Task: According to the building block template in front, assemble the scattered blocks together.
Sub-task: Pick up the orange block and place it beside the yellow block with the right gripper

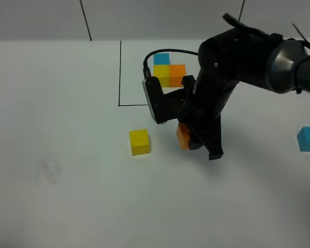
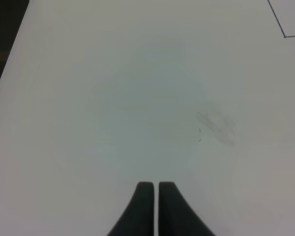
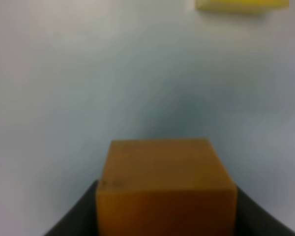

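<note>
The building block template (image 1: 168, 71) is a blue, yellow and orange trio of cubes at the back, inside a thin black drawn frame. My right gripper (image 1: 190, 139) is shut on the scattered orange block (image 1: 183, 136) (image 3: 164, 184), its dark fingers (image 3: 73, 219) flanking the cube low over the table. The yellow block (image 1: 139, 142) (image 3: 242, 5) lies loose a short way left of it. Far to the right rests the light blue block (image 1: 309, 138). My left gripper (image 2: 154, 189) is shut on nothing, over bare table, and does not show in the high view.
The white table (image 1: 67, 155) carries a faint grey smudge (image 1: 49, 170) (image 2: 216, 123) at the left. The black frame line (image 1: 120, 72) runs down the template's left side and turns a corner (image 2: 284, 35). My right arm (image 1: 248, 57) reaches in from the upper right.
</note>
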You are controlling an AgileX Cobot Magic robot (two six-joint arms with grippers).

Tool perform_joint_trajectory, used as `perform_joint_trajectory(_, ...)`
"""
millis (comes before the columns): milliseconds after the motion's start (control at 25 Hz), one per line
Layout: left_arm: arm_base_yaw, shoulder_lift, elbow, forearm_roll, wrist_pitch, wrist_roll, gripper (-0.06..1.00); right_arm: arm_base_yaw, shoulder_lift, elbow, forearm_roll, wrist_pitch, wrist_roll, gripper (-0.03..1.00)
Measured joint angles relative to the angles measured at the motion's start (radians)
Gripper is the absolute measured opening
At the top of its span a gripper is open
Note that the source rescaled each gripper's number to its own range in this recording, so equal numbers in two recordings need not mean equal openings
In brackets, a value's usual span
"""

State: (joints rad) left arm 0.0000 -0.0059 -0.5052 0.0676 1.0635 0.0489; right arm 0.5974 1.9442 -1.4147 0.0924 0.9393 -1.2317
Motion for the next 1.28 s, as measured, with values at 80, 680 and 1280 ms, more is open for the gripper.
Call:
perform_joint_trajectory(80,0.000,0.000,0.000,0.001,0.000,0.000,0.00,0.021,0.022,-0.026,0.000,0.001,0.001,0.50)
perform_joint_trajectory(680,0.000,0.000,0.000,0.002,0.000,0.001,0.00,0.073,0.112,-0.154,-0.026,0.000,0.009,0.50)
perform_joint_trajectory(1280,0.000,0.000,0.000,0.002,0.000,0.001,0.00,0.073,0.175,-0.193,-0.035,-0.072,0.054,0.50)
